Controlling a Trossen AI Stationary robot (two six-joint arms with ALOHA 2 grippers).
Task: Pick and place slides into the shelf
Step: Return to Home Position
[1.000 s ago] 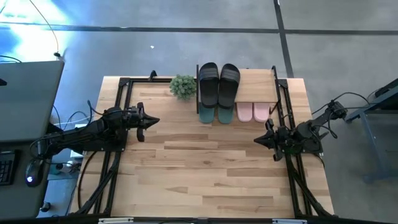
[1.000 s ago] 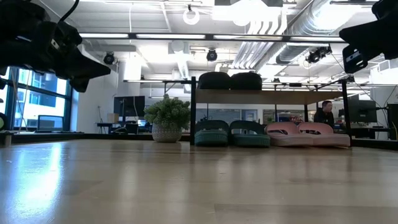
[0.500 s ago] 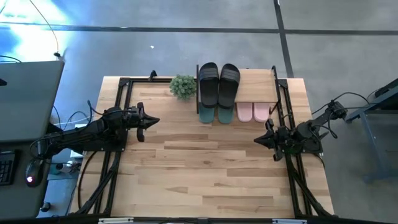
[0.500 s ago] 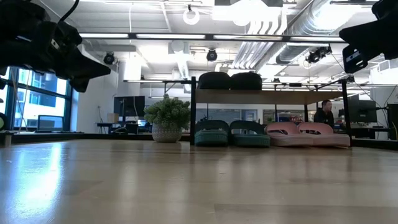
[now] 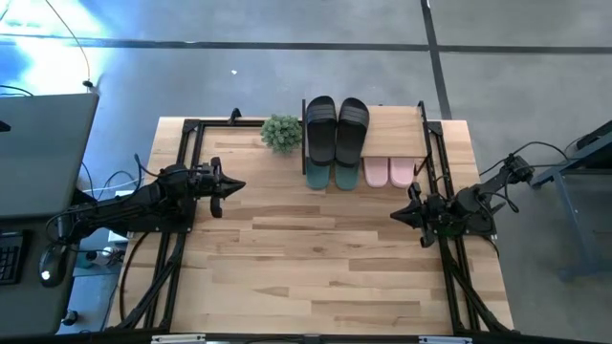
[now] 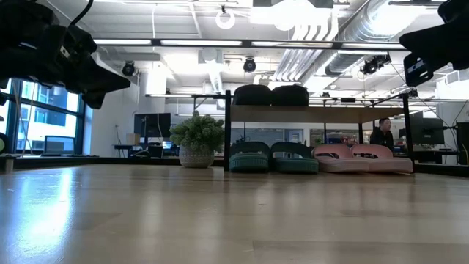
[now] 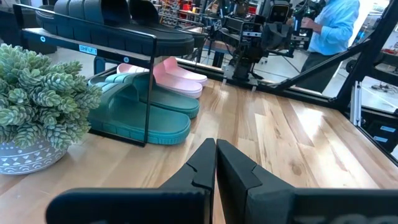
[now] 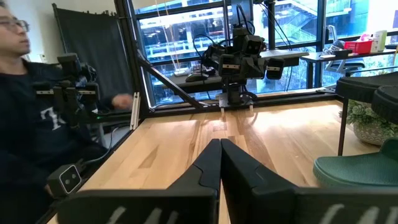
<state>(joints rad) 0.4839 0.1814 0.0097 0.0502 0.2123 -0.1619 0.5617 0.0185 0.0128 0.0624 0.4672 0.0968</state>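
Note:
The shelf [image 5: 394, 117] stands at the table's far edge. The black pair [image 5: 337, 126] lies on its wooden top board. Beneath the board, the teal-green pair [image 5: 333, 176] and the pale pink pair [image 5: 389, 172] rest on the table, heels toward the near side. In the low view the shelf [image 6: 330, 111] shows the black pair [image 6: 271, 94] on top, the teal-green pair [image 6: 273, 158] and pink pair [image 6: 360, 157] below. My left gripper [image 5: 241, 186] hovers shut at the table's left side. My right gripper [image 5: 394, 215] hovers shut at the right side, near the pink pair.
A small green potted plant [image 5: 281, 133] stands just left of the shelf. Black metal frames [image 5: 182, 153] run along the table's left and right sides. A person [image 8: 31, 118] sits beyond the table's near side. Bare wooden tabletop [image 5: 316, 258] spreads between the arms.

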